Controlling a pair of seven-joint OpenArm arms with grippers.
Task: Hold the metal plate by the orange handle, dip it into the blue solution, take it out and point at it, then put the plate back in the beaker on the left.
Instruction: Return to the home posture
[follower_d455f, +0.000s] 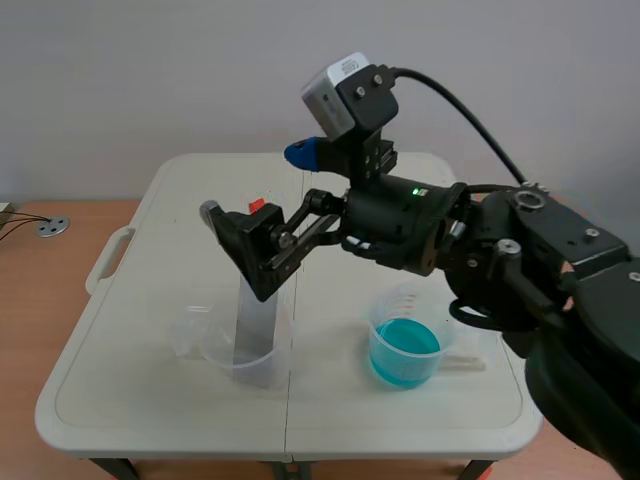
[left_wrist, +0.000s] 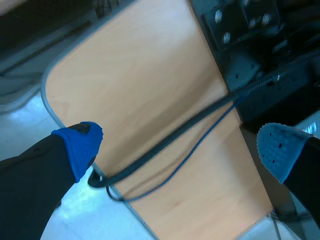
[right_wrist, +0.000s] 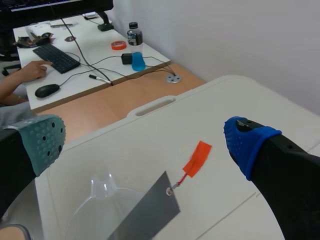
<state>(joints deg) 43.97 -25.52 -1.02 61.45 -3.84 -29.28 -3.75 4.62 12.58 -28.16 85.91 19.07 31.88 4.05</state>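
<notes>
The grey metal plate (follower_d455f: 246, 318) stands tilted in the clear beaker (follower_d455f: 243, 362) on the table's left, its orange handle (follower_d455f: 257, 205) sticking up. My right gripper (follower_d455f: 256, 185) hangs over it, open, one pad on either side of the handle and not touching it. The right wrist view has the plate (right_wrist: 148, 212), the orange handle (right_wrist: 197, 157) and the beaker's rim (right_wrist: 98, 196) below the open right gripper (right_wrist: 147, 142). A second clear beaker with the blue solution (follower_d455f: 404, 350) sits right of centre. The left gripper (left_wrist: 180, 150) is open and holds nothing; it is not in the scene view.
The white folding table (follower_d455f: 140, 310) has a carry handle at its left edge. The left wrist view has a wooden surface (left_wrist: 145, 85) with black cables (left_wrist: 165, 145) and black hardware. Beyond the table stands a desk with a keyboard (right_wrist: 56, 57), a person's hand (right_wrist: 31, 71) and a bottle (right_wrist: 133, 37).
</notes>
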